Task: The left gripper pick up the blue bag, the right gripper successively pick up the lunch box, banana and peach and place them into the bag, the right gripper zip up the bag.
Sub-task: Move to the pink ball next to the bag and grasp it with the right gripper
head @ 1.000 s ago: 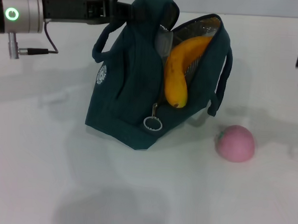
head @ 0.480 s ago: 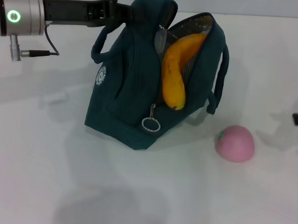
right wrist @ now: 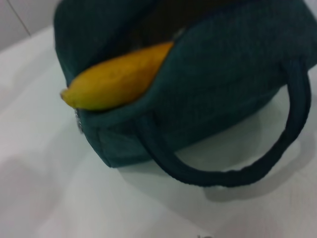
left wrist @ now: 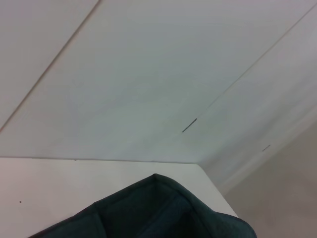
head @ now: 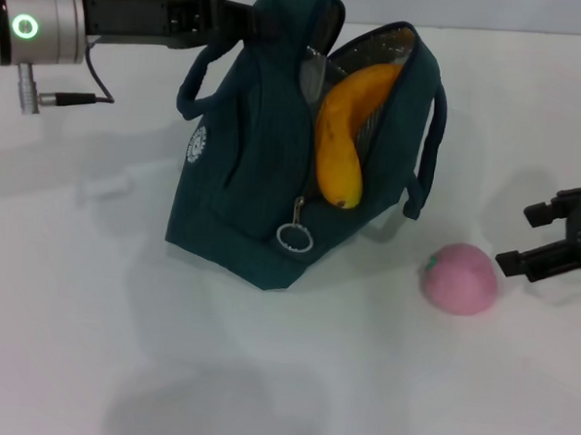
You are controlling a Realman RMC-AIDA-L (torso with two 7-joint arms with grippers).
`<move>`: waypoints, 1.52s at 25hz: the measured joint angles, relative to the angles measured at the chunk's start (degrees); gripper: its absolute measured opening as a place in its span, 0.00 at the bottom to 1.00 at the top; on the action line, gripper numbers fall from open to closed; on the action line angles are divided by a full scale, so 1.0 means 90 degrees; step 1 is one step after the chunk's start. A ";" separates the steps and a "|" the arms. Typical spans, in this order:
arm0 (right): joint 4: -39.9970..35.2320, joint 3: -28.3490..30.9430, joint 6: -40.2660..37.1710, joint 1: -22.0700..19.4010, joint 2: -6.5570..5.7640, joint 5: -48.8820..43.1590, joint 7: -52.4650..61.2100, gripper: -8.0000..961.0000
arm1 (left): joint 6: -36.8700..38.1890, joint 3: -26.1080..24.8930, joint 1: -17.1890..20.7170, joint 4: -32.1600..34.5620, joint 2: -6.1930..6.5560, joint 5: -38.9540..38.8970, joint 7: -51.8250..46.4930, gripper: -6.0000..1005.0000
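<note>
The blue bag [head: 244, 176] stands open on the white table, its near handle lifted by my left gripper [head: 244, 20], which is shut on it. The bag's fabric [left wrist: 158, 213] fills the edge of the left wrist view. The banana [head: 338, 142] leans in the bag's mouth with its lower end poking out, as the right wrist view also shows the banana [right wrist: 116, 79] and the bag [right wrist: 223, 84]. The pink peach [head: 459, 278] lies on the table to the right of the bag. My right gripper [head: 520, 236] is open, just right of the peach, not touching it. The lunch box is the bag itself.
A silver ring pull [head: 294, 238] hangs at the low end of the zipper. The bag's far handle [head: 428, 157] droops toward the peach and hangs as a loop [right wrist: 223, 173] above the table. The white table [head: 263, 372] stretches in front.
My right gripper has come in from the right edge to just beside the peach. The bag, banana and left gripper have hardly moved.
</note>
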 joint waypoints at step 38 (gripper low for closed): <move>0.1498 -0.1301 0.0731 0.1274 0.0019 -0.0946 0.0711 0.91 | -0.0078 0.0011 -0.0009 0.0000 0.0025 0.0009 -0.0055 0.05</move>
